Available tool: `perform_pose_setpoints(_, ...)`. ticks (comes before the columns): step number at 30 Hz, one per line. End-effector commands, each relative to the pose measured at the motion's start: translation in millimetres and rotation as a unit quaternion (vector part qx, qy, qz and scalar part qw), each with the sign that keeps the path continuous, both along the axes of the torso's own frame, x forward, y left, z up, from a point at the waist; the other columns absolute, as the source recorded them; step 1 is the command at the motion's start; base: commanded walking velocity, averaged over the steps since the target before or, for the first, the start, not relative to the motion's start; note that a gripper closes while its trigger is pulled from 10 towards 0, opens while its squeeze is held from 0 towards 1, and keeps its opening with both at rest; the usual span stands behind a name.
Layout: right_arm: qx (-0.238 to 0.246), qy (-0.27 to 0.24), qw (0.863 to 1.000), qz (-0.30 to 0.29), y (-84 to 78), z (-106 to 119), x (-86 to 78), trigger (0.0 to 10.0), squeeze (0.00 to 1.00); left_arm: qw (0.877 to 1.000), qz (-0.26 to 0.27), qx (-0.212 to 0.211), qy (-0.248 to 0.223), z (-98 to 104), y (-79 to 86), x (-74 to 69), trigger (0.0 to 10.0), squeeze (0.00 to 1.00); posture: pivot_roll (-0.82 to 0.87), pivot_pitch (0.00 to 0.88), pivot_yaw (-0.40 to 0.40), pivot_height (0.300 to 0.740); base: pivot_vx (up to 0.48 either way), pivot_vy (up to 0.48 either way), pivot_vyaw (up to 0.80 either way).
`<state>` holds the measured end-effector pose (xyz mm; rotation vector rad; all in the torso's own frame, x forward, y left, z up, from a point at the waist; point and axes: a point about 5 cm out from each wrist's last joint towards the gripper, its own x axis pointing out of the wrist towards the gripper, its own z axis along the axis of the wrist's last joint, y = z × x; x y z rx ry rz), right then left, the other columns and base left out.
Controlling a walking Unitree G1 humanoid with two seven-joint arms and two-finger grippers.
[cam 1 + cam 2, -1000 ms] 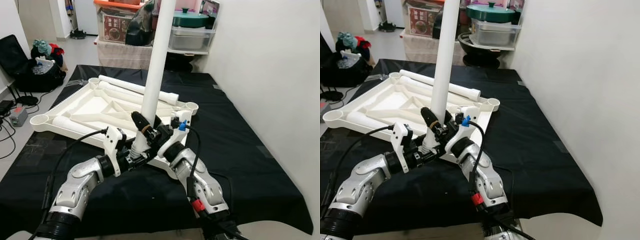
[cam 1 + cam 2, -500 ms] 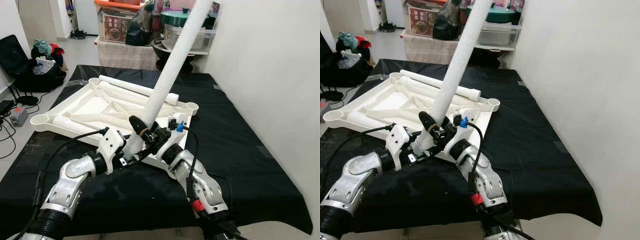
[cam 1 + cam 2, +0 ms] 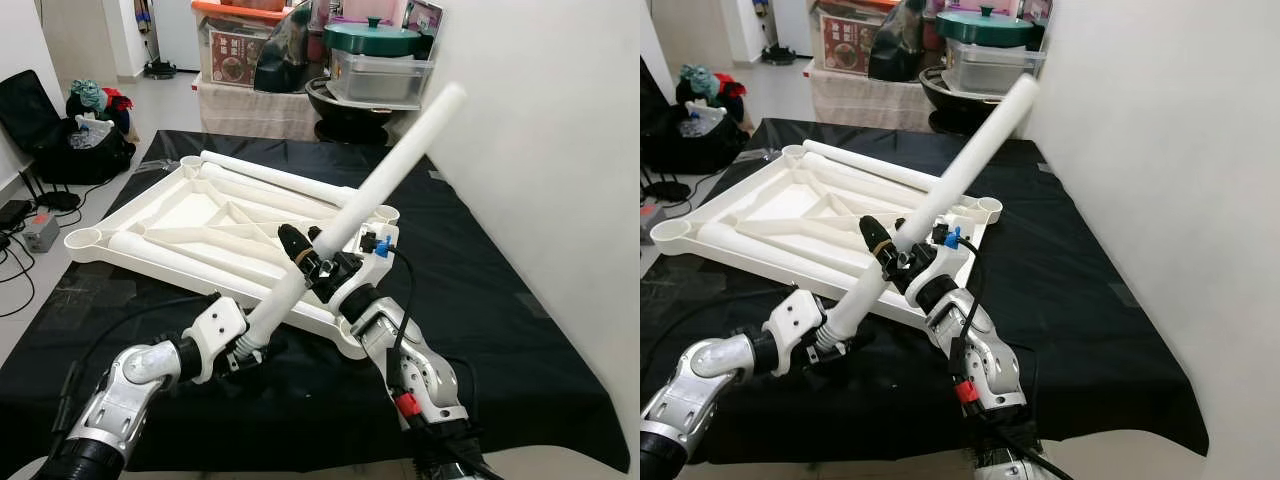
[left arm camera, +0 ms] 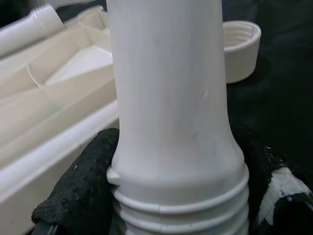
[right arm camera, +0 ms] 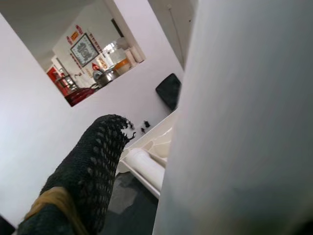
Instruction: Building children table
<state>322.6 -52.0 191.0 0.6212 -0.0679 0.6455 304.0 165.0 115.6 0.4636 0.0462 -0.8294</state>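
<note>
A long white table leg (image 3: 375, 190) slants up to the right over the black mat. My left gripper (image 3: 250, 345) is shut on its threaded lower end (image 4: 181, 196), black fingers (image 4: 73, 191) on either side. My right gripper (image 3: 312, 262) is open around the leg a little higher up, one netted finger (image 5: 93, 166) beside the tube. Behind lies the upside-down white tabletop (image 3: 190, 215), with round corner sockets such as the near right socket (image 4: 242, 49). Two more legs rest on it: the far leg (image 3: 270, 178) and the near leg (image 3: 170, 258).
The black mat (image 3: 480, 300) covers a low platform, with a white wall (image 3: 560, 150) close on the right. Boxes, a black bag and a green-lidded pot (image 3: 378, 42) stand behind. A dark bag (image 3: 80, 145) and cables lie on the floor at left.
The held leg has tipped from upright to a steep slant toward the right. My left gripper dropped lower and nearer with the threaded end; the right gripper stayed around the leg.
</note>
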Motion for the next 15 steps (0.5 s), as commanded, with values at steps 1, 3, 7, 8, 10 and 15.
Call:
perform_pose_setpoints(1, 0.044, 0.001, 0.999, 0.007, 10.3, 12, 0.4, 10.0, 1.0, 1.0, -0.005, 0.002, -0.009, 1, -2.0, 0.6, 8.8, 0.0, 0.09, 0.0, -0.106, 0.74, 0.0, 0.0, 0.0)
perform_pose_setpoints(3, 0.047, 0.004, 0.999, 0.008, 10.1, 13, 1.3, 10.0, 1.0, 1.0, -0.006, 0.003, -0.011, 0, -2.5, 0.6, 8.9, 0.0, 0.09, 0.0, -0.106, 0.74, 0.0, 0.0, 0.0)
perform_pose_setpoints(7, 0.058, 0.02, 0.998, 0.011, 12.4, 13, 2.7, 10.0, 1.0, 1.0, -0.008, 0.005, -0.018, 1, -3.3, 1.0, 8.9, 0.0, 0.09, 0.0, -0.11, 0.74, 0.0, 0.0, 0.0)
perform_pose_setpoints(8, 0.058, 0.02, 0.998, 0.011, 12.4, 13, 2.7, 10.0, 1.0, 1.0, -0.008, 0.005, -0.018, 1, -3.3, 1.0, 8.9, 0.0, 0.09, 0.0, -0.11, 0.74, 0.0, 0.0, 0.0)
perform_pose_setpoints(10, 0.067, 0.033, 0.997, 0.013, 14.3, 10, 3.0, 10.0, 1.0, 1.0, -0.007, 0.004, -0.022, 2, -3.5, 1.9, 8.7, 0.0, 0.09, 0.0, -0.11, 0.74, 0.0, 0.0, 0.0)
perform_pose_setpoints(15, 0.076, 0.06, 0.995, 0.011, 17.1, 3, 3.4, 10.0, 0.83, 1.0, -0.007, 0.002, -0.029, 5, -3.9, 3.6, 8.7, 0.0, 0.09, 0.0, -0.111, 0.74, 0.0, 0.0, 0.0)
